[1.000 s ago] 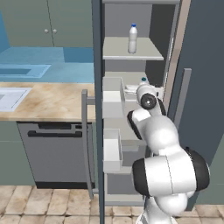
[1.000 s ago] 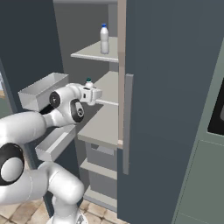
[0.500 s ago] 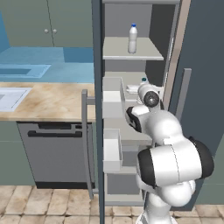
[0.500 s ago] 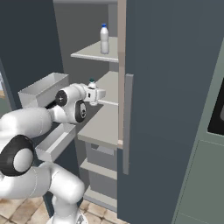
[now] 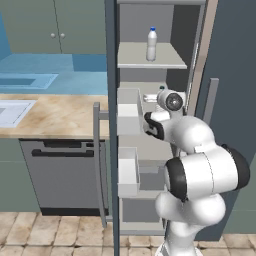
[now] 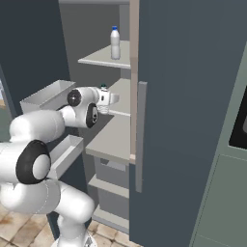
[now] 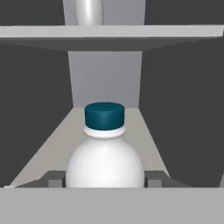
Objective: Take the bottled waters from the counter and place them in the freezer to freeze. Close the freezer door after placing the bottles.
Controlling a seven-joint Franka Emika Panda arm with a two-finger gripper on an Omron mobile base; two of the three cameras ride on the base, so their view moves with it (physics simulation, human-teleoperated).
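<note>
first bottle: already parked on the freezer's (image 5: 125, 30) top shelf (image 5: 151, 44).
second bottle (image 7: 105, 151): you've carried it a bit deeper over the middle shelf.
gripper (image 6: 105, 99): jaws clamped on the bottle.
freezer door (image 5: 111, 150): open on your left, so closing comes later.

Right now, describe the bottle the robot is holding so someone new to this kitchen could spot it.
Look inside the open freezer, on the middle shelf under the shelf carrying the other bottle. There the held bottle sits upright, whitish with a blue cap, between the gripper jaws. Unlike its twin above, it has the white arm right behind it.
</note>
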